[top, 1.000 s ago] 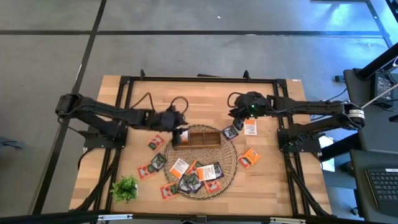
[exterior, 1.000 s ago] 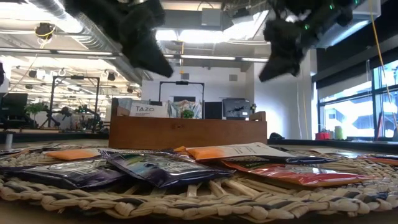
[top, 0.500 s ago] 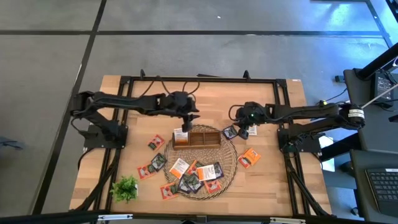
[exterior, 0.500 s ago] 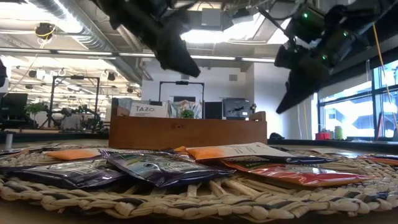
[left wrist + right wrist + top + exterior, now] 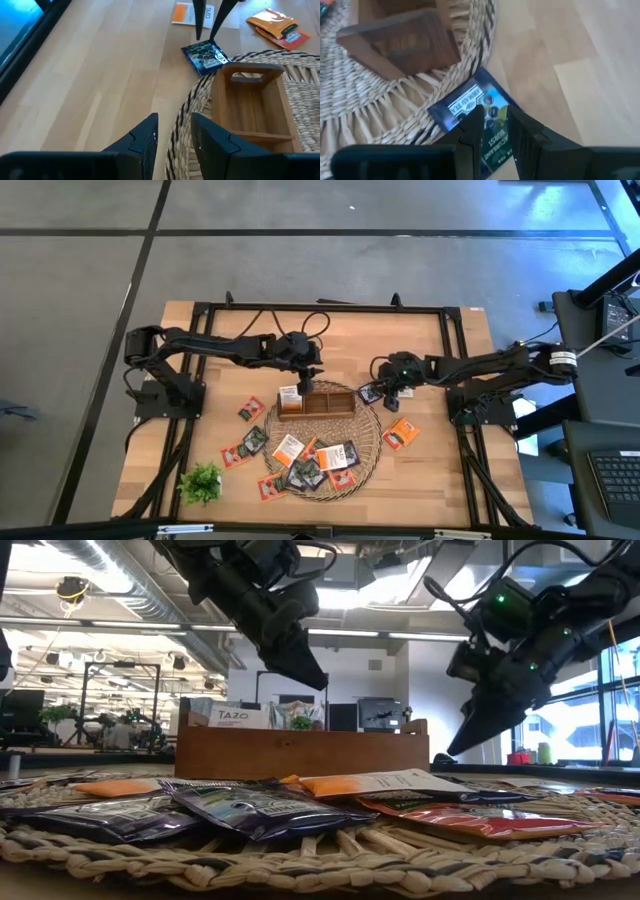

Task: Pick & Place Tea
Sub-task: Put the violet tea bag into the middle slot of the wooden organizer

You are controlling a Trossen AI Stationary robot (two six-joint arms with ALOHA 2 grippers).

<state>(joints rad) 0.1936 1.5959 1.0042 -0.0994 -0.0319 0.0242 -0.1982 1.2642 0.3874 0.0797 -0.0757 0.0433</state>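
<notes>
Several tea sachets (image 5: 312, 463) lie on the round wicker mat (image 5: 372, 423), with others on the wood beside it. One orange-and-white sachet (image 5: 290, 397) stands in the left compartment of the wooden tray (image 5: 330, 402). My left gripper (image 5: 172, 134) is open and holds nothing, above the table by the tray's far left corner. My right gripper (image 5: 492, 127) is open and points down at a slant over a dark blue sachet (image 5: 465, 107), which lies half on the mat's right rim. Its fingertips stand just above that sachet.
Orange sachets (image 5: 401, 433) lie on the table right of the mat, and a white-and-orange one (image 5: 192, 13) lies beyond the dark one. More sachets (image 5: 248, 430) and a green sprig (image 5: 201, 482) are left of the mat. A black frame borders the table.
My left gripper has swung from the tray's left end toward the table's far side and right, and now hangs by the tray's far left corner. My right gripper has come down and tipped toward the dark blue sachet at the mat's right rim. No sachet has moved.
</notes>
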